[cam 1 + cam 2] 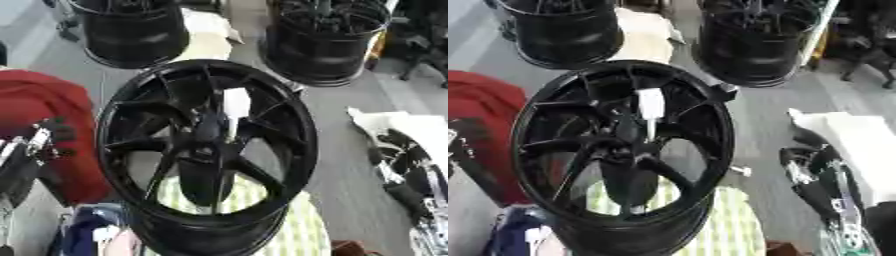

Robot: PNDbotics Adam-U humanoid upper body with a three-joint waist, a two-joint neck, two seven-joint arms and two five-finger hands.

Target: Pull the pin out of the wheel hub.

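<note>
While both arms hang back at the edges, the pull has not begun. The left hand [48, 137] shows at the left edge, beside a red thing [48, 107], apart from the wheel; whether its fingers are curled or slack I cannot tell. The wheel [206, 145] stands in the middle, face up toward the camera, on a pale striped cloth [302, 230]. A white piece [651, 107] stands at the hub between the spokes; I take it for the pin. The right hand [820, 172] shows low at the right, well apart from the rim, its fingers too dark to read. Next, one hand must reach between the spokes, pinch the pin and draw it out along its own line.
</note>
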